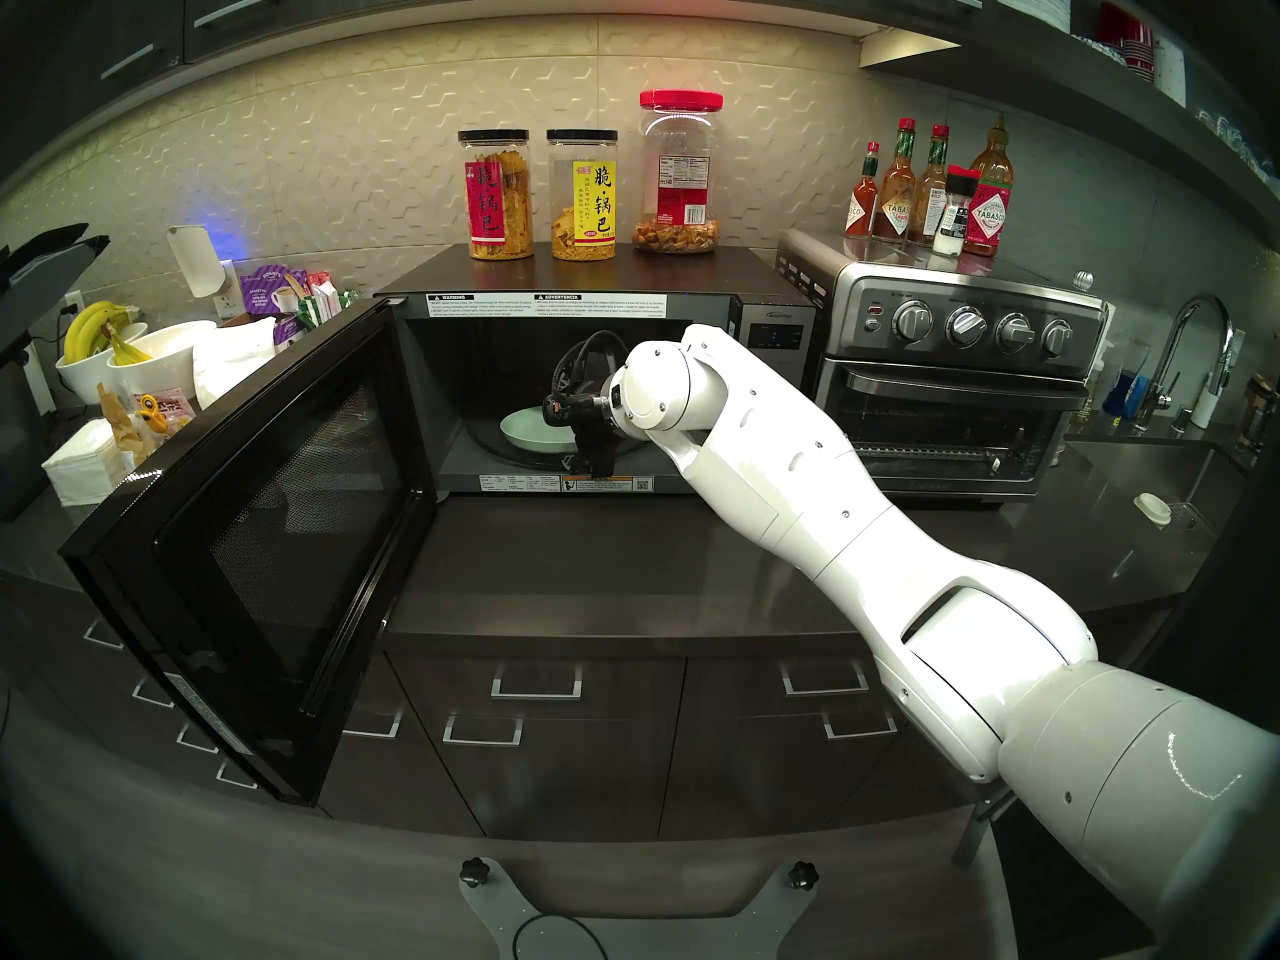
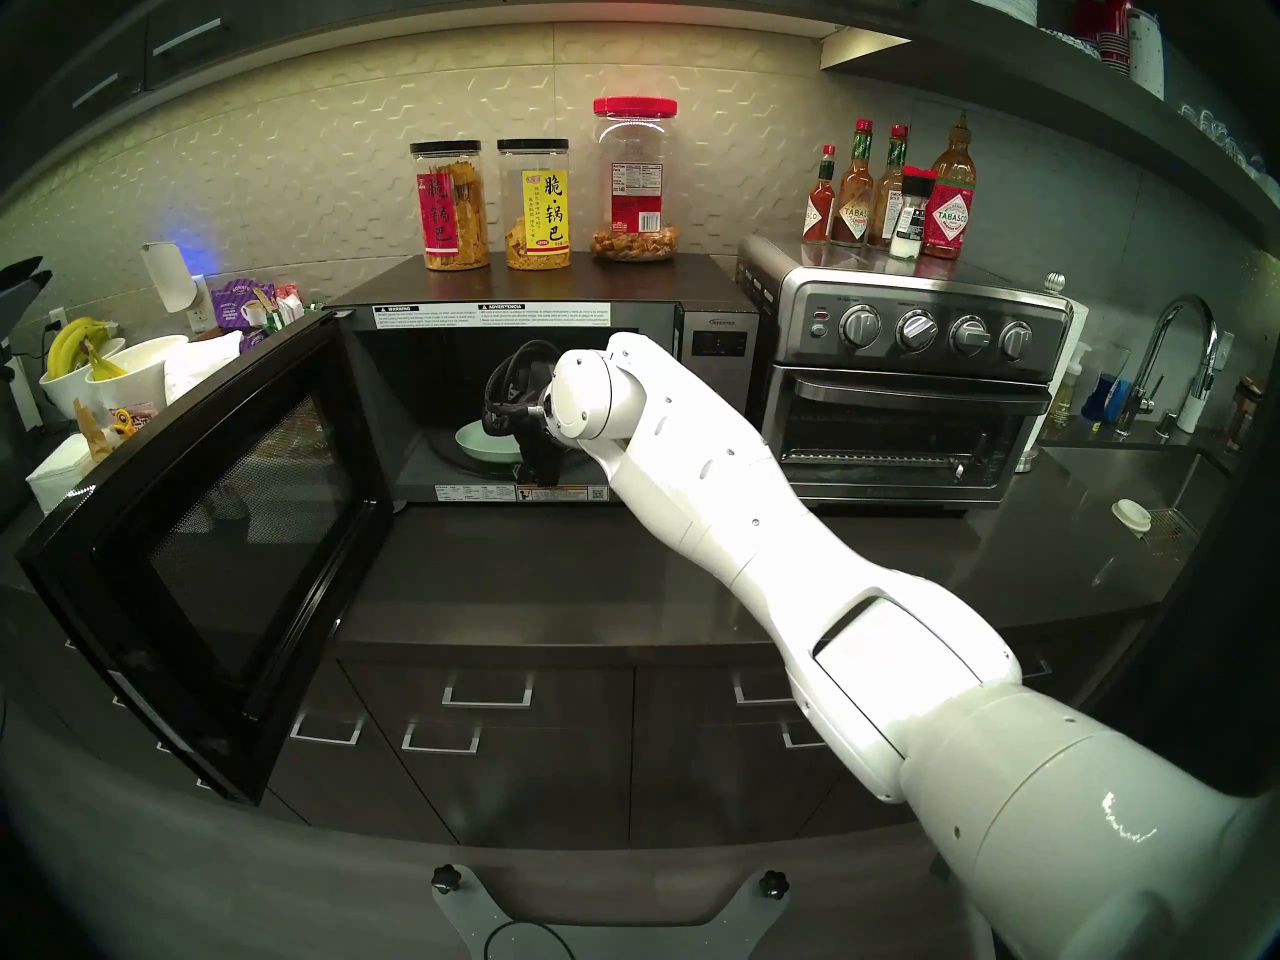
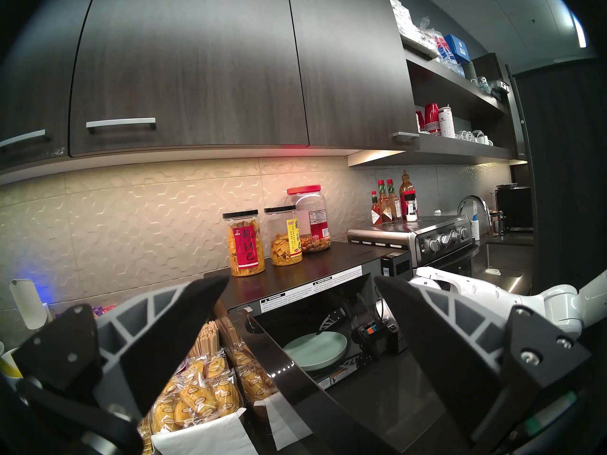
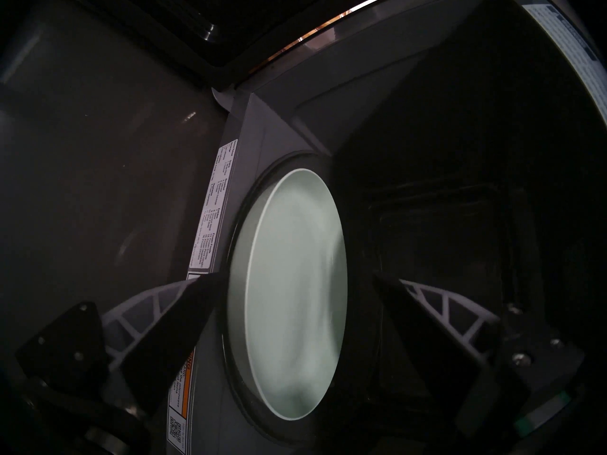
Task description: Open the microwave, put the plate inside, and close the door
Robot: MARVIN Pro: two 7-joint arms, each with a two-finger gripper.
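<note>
The plate (image 1: 537,431) is lying inside the microwave (image 1: 596,280), the right gripper (image 4: 292,287) is hovering with fingers apart, leaving the door (image 1: 256,522) hanging open.

Spread fingers (image 3: 184,319) frame the open microwave (image 3: 328,270) holding the plate (image 3: 315,349).
</note>
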